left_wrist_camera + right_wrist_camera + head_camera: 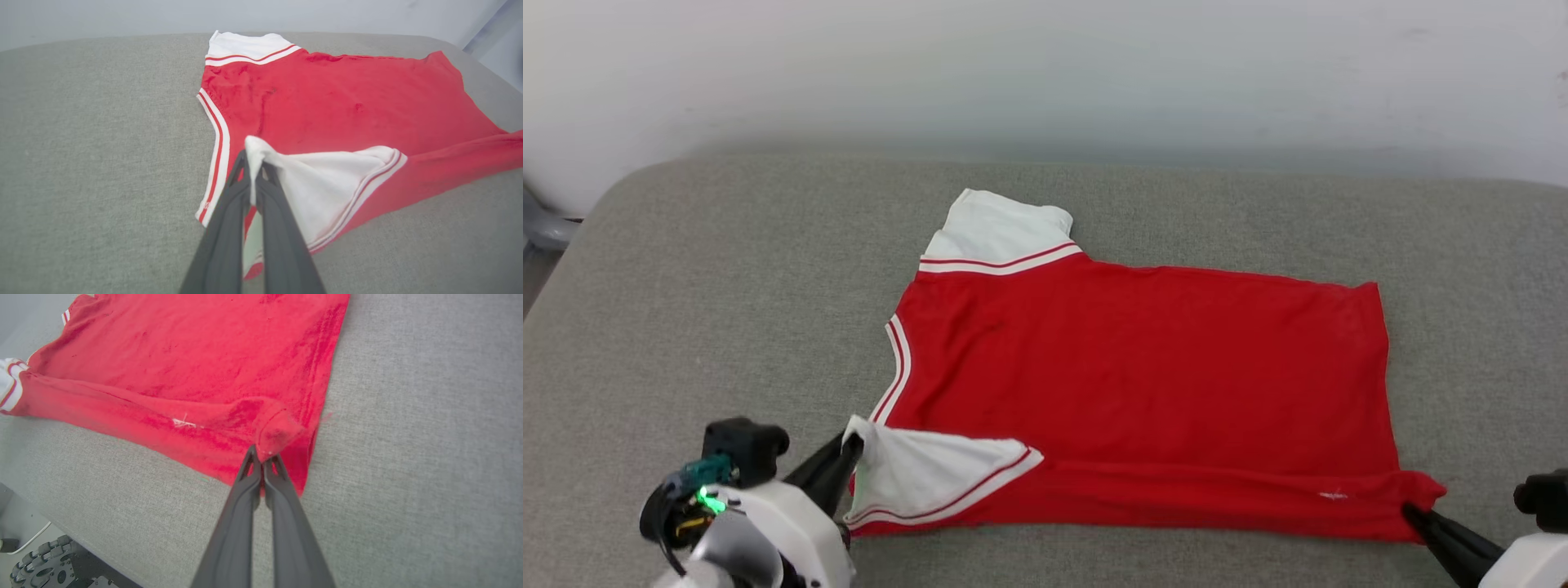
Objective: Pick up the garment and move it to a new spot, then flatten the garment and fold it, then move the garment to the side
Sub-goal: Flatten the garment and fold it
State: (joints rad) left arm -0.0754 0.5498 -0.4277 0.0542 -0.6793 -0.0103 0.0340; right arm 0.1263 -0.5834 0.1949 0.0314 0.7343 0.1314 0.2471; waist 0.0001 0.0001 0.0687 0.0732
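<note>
The garment (pixel 1143 367) lies spread on the grey cushion, plain red side up, collar to the left and hem to the right. One white sleeve (pixel 992 233) lies flat at the far side. My left gripper (pixel 849 447) is shut on the near white sleeve (pixel 923 478) and holds its tip raised. In the left wrist view the white cloth (pixel 327 188) is pinched at my left gripper (pixel 253 161). My right gripper (pixel 1409 513) is shut on the near hem corner; in the right wrist view that red corner (pixel 278 430) bunches at my right gripper (pixel 261 455). The near edge of the garment is folded over.
The grey cushion (pixel 727 327) stretches wide on both sides of the garment, with a pale wall (pixel 1045 73) behind it. Below the cushion's front edge, the right wrist view shows my wheeled base (pixel 41 567) and a white cable on the floor.
</note>
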